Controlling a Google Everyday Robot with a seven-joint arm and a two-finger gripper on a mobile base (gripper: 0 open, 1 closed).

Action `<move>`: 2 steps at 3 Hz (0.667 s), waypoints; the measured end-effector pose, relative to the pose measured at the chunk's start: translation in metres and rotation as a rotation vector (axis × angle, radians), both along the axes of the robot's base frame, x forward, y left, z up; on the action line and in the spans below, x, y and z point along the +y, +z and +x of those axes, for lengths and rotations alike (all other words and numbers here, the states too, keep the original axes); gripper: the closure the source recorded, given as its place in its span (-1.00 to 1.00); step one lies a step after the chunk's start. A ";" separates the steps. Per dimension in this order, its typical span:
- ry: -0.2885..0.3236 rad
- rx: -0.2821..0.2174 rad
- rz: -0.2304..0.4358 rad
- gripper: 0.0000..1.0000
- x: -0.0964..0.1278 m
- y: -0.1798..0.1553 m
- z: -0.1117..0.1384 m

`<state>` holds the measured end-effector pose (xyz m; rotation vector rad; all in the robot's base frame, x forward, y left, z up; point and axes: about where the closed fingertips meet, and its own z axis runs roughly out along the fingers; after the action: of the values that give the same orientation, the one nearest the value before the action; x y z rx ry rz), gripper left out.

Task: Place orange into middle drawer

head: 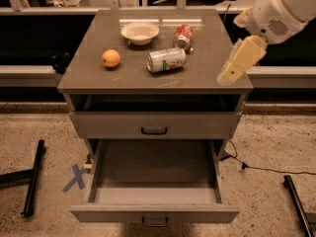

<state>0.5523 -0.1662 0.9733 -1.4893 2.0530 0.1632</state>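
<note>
The orange (pixel 111 58) sits on the left part of the grey-brown cabinet top (pixel 197 75). The middle drawer (pixel 153 168) is pulled out wide open at the bottom of the cabinet, and its box is empty. My gripper (pixel 236 65), cream-coloured, hangs from the white arm (pixel 279 11) over the right edge of the cabinet top. It is far to the right of the orange and holds nothing that I can see.
A white bowl (pixel 140 32), a red soda can (pixel 184 35) and a green-white can lying on its side (pixel 166 59) share the top. A shut drawer front (pixel 154 125) is above the open one. Blue tape X (pixel 75 177), black stand legs (pixel 32 177) and a cable (pixel 256 168) lie on the floor.
</note>
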 end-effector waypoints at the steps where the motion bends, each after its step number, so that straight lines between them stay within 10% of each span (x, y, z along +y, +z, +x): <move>1: 0.084 -0.047 0.039 -1.00 0.051 -0.004 0.053; 2: 0.084 -0.047 0.039 -1.00 0.051 -0.004 0.053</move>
<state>0.6049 -0.1150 0.9696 -1.5423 1.9408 0.1989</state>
